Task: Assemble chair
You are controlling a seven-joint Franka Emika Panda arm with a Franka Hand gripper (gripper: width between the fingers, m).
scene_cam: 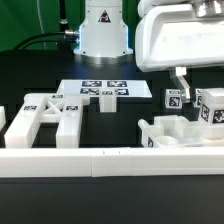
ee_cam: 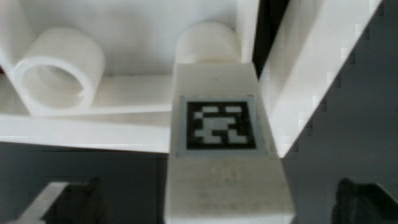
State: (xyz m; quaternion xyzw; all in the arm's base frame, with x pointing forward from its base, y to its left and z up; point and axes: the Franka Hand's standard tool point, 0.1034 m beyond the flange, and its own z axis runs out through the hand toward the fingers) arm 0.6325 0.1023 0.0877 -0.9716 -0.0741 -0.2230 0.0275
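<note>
Black counter (scene_cam: pixel 115 125) carries loose chair parts (scene_cam: pixel 45 118), though one post already stands in a socket; the hand (ee_cam: pixel 214 205) hovers, spread apart, over a tagged post (ee_cam: pixel 217 120).

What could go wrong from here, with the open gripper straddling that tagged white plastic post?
1. The glossy white square post with the black-and-white tag lies between the fingers of the open gripper, but a white plastic wall sits close beside it; a finger may catch there on closing.
2. In the exterior view a second tagged white post stands near the gripper and could be knocked.
3. Glossy plastic may slip in the grasp.
</note>
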